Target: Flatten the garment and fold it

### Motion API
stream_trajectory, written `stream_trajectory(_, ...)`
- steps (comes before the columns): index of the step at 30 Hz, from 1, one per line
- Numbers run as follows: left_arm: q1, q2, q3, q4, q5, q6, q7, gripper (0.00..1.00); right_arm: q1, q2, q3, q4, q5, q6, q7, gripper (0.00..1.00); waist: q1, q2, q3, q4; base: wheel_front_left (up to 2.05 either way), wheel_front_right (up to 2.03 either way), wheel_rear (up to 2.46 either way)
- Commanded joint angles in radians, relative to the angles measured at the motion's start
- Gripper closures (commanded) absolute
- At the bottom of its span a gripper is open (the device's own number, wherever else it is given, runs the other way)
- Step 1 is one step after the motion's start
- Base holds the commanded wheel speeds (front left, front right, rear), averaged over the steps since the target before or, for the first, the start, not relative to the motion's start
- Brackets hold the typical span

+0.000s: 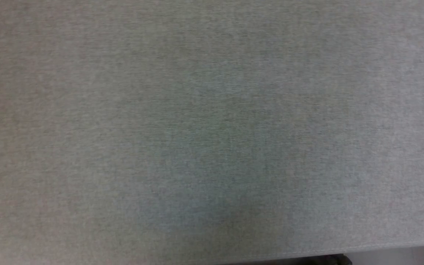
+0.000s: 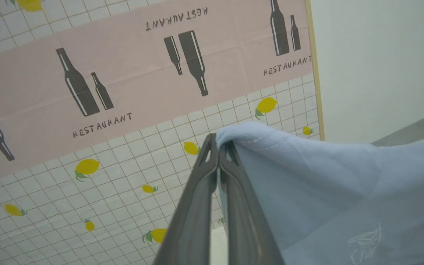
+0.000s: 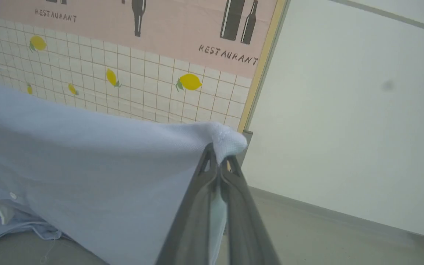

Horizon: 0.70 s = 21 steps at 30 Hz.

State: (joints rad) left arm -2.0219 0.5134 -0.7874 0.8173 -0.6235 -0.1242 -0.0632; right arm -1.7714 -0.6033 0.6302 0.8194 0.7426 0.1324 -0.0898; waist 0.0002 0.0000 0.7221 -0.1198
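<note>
While left gripper and right gripper pinch one blue button-up shirt, lemon wallpaper shows at eleven o'clock, grey tabletop below.

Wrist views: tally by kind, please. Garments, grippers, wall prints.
Garment: 1
Grippers: 2, the left gripper and the right gripper, each shut on a garment corner
Wall print: 1
Total: 4
</note>
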Motion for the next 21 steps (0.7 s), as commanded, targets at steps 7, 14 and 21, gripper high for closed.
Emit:
stream_trajectory(7, 0.353, 0.005, -0.04, -0.049, -0.096, 0.005, -0.05, 1.0, 0.226, -0.006, 0.089, 0.022, 0.06, -0.002, -0.034, 1.0, -0.0002, 0.0, -0.133, 0.055, 0.0, 0.0, 0.0)
stream_trajectory(14, 0.741, 0.042, -0.089, -0.21, -0.178, 0.069, -0.005, 1.0, 0.493, -0.047, 0.188, -0.052, 0.123, -0.002, -0.025, 1.0, -0.0002, 0.0, -0.305, 0.084, 0.0, 0.0, 0.0)
stream_trajectory(21, 1.098, 0.194, -0.181, -0.49, -0.229, 0.157, 0.127, 1.0, 0.744, -0.156, 0.308, -0.18, 0.091, -0.002, -0.026, 1.0, -0.0002, 0.0, -0.432, 0.104, 0.0, 0.0, 0.0)
